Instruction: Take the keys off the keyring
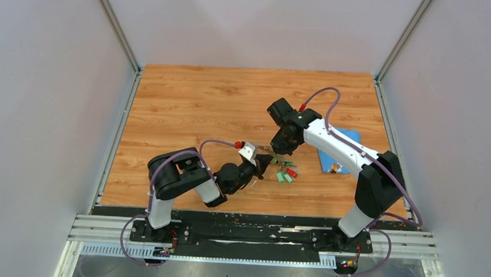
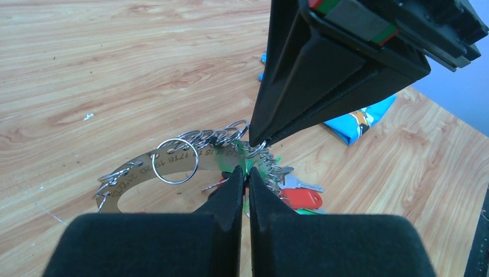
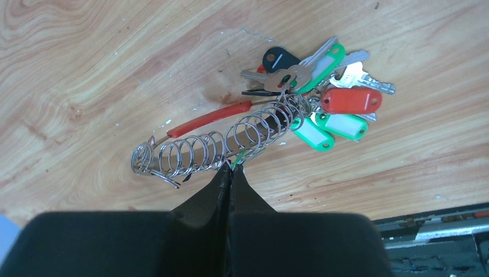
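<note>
The keyring is a curved metal strip strung with several small silver rings and a red curved piece; it hangs just above the table. The keys, with green and red plastic heads, bunch at its right end and also show in the top view. My right gripper is shut, pinching a small ring on the strip. My left gripper is shut on a thin ring at the key end of the keyring, right under the right gripper's fingers. A red key head lies just beyond.
A blue cloth lies on the wooden table to the right of the keys, under the right arm. Grey walls close the table on the left, back and right. The arm bases sit on a black rail at the near edge.
</note>
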Robot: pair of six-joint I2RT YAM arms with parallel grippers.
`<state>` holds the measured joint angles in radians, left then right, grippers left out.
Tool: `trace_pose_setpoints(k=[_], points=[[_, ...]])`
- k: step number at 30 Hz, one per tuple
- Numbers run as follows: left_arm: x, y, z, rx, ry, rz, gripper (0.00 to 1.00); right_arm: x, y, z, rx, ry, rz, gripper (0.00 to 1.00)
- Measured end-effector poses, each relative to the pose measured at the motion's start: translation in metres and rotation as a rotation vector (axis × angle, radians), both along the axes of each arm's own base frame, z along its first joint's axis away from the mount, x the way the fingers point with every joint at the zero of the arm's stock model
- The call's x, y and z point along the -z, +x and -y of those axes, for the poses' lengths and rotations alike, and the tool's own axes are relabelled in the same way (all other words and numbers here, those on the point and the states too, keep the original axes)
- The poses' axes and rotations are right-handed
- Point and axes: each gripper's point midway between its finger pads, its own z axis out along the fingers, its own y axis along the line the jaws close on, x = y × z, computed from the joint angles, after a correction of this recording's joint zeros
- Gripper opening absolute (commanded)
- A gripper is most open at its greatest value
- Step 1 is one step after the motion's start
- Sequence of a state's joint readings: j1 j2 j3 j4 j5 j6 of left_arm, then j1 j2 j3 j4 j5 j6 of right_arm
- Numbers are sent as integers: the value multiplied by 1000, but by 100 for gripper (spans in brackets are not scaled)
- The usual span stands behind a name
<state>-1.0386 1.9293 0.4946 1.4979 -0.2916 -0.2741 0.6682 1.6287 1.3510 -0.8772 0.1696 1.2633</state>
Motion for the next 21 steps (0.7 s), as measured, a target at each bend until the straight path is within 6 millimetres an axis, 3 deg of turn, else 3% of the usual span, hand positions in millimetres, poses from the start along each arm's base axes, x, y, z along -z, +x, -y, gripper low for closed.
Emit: trace_pose_setpoints(k=[13,21], points=[[8,2,-11,52,12,-11,0,12,-5,-11,-295,103,51,1],[8,-5,-7,147,46,26,0,12,-6,-4,-458,115,97,0]])
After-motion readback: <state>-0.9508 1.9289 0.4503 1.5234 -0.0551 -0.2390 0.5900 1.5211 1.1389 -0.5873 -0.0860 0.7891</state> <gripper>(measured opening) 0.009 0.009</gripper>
